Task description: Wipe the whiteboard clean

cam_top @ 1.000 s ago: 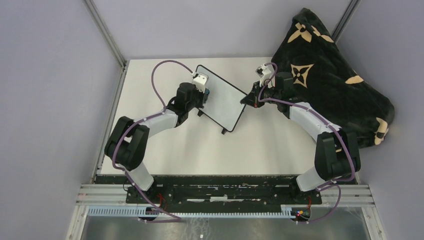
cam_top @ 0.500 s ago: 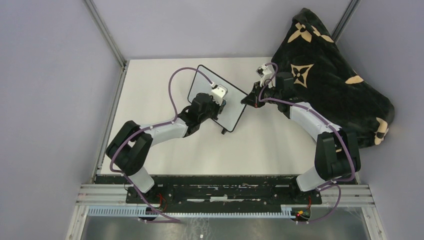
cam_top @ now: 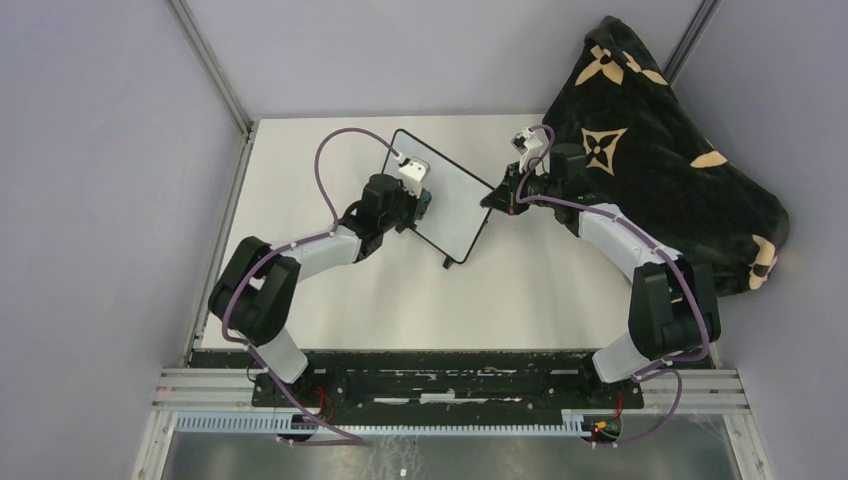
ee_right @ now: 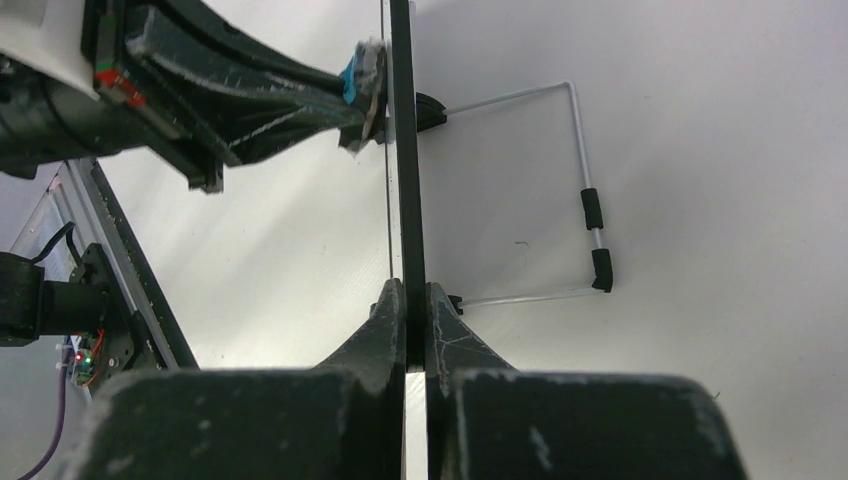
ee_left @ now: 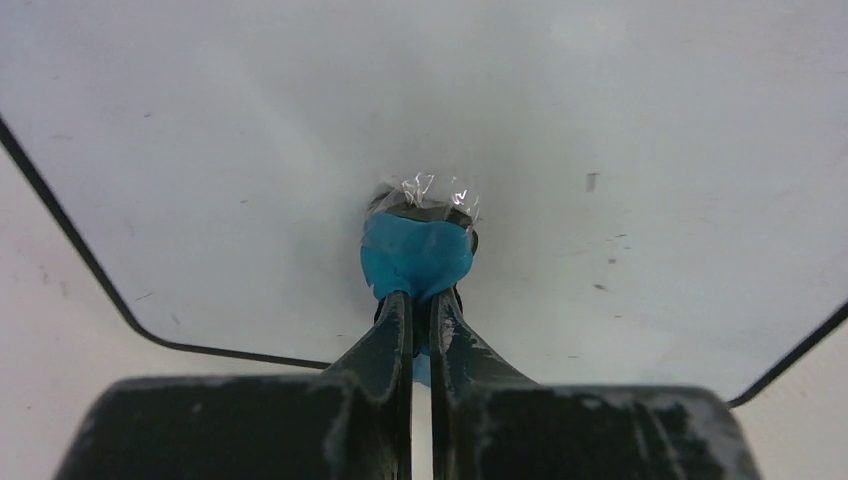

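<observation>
Elbows bent inward, both arms meet at the whiteboard (cam_top: pixel 455 215). I see the left gripper (ee_left: pixel 420 298) clamped on a blue eraser pad (ee_left: pixel 415 258), pressed to the board just ahead of it. The right gripper (ee_right: pixel 410 290) pinches the frame edge — only its wrist view shows the wire stand (ee_right: pixel 590 215) beyond. Clean board surrounds the pad.

No text, number or brand name is legible in any view. Whiteboard (cam_top: pixel 455 215) face: no writing readable, only faint dark specks. Black cloth (cam_top: pixel 670 190), far right: tan four-petal flower and star motifs, no letters made out.
</observation>
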Motion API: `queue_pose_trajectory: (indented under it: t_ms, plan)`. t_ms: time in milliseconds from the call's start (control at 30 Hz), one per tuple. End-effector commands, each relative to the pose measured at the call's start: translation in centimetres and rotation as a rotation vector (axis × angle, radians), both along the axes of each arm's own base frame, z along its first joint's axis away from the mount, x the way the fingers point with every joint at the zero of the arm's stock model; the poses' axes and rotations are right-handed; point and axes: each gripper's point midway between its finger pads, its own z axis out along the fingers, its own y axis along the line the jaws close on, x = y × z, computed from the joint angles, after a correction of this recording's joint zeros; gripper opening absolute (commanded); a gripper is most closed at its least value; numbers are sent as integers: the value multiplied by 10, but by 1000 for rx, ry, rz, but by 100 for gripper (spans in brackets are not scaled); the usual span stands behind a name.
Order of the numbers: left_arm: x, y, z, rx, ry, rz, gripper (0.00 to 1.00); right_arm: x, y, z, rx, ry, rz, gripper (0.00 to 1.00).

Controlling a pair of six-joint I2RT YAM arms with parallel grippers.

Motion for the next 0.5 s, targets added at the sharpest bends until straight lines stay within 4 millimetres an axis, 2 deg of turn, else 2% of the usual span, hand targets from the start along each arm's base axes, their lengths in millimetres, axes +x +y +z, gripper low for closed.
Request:
queue_pose_trajectory:
  t_ms: [0, 233, 467]
  plan:
    - [24, 26, 2, 25, -5, 66, 3, -29, 8, -34, -65, 95, 99, 1]
    - [42, 51, 18, 27, -29, 119, 3, -29, 8, -34, -69, 95, 97, 1]
    - [41, 54, 27, 46, -38, 116, 3, -28, 6, -34, -85, 99, 91, 1]
